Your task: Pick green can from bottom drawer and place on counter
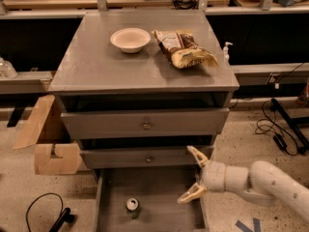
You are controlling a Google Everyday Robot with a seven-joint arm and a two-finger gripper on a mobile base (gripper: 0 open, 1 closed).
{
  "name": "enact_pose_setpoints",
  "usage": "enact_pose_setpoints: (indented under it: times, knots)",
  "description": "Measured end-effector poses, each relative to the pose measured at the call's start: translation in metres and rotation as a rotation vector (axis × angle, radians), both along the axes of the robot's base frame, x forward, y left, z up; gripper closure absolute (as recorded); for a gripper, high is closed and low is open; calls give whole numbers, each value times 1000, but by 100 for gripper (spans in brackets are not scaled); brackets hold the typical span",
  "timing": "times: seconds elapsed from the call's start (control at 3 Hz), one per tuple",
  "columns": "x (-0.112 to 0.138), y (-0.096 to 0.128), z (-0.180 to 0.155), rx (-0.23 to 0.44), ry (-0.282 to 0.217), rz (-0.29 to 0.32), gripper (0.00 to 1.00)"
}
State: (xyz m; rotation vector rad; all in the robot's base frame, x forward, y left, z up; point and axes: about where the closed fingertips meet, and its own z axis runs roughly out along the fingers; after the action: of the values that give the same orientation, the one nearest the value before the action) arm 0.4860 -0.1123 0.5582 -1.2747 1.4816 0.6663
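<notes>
Camera view: the green can (133,208) stands upright in the pulled-out bottom drawer (157,190), exposed for reach. The gripper (187,175) hangs over the drawer's right side, fingers spread wide and empty, apart from the can. The counter (96,66) carries a bowl (130,39) and a snack bag (183,50) towards the rear.

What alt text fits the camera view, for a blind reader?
An open gripper hovers over the right side of the pulled-out bottom drawer, apart from the green can standing inside. A bowl and snack bag sit on the counter.
</notes>
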Motion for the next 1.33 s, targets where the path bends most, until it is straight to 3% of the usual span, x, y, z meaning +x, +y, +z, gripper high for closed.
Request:
enact_pose_setpoints:
  times: [0.33, 0.67, 1.0, 1.33]
  knots:
    - [8, 26, -86, 33, 26, 48, 0]
    - [8, 44, -176, 63, 109, 60, 0]
    - [5, 46, -172, 68, 108, 63, 0]
    - [7, 69, -198, 10, 107, 85, 0]
